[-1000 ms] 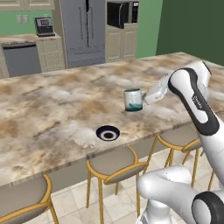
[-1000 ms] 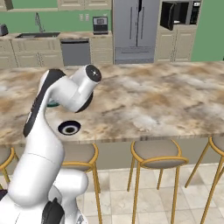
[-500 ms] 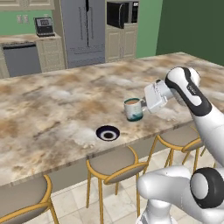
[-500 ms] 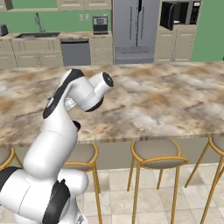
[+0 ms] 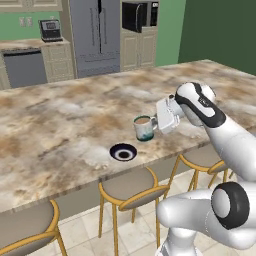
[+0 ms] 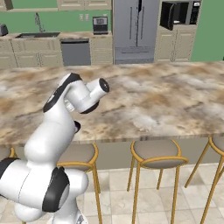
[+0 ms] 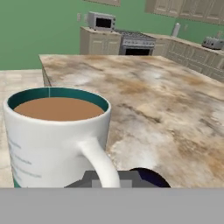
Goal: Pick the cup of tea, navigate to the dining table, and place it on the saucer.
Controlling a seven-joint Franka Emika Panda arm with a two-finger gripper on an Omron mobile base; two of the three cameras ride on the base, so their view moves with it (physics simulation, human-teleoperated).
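The cup of tea (image 5: 144, 128), a white mug with a teal lower band and brown liquid, hangs close over the dining table (image 5: 60, 125). My gripper (image 5: 158, 122) is shut on its handle from the right. The saucer (image 5: 123, 152), a dark round dish with a lighter ring, lies on the table just left of and nearer than the cup. In the hand view the cup of tea (image 7: 57, 135) sits large at the left, my gripper (image 7: 111, 179) clamps its handle, and part of the saucer (image 7: 151, 178) peeks out below right. In the right base view my arm hides cup and saucer.
Round grey stools with yellow frames (image 5: 131, 187) (image 6: 158, 153) line the near edge of the dining table (image 6: 166, 100). Beyond it stand the fridge (image 5: 95, 35), cabinets and a microwave (image 5: 137, 15). A stove and counter (image 7: 135, 43) lie beyond the table's end.
My arm has carried the cup lower and to the left, closer to the saucer. The grip on the handle has stayed shut.
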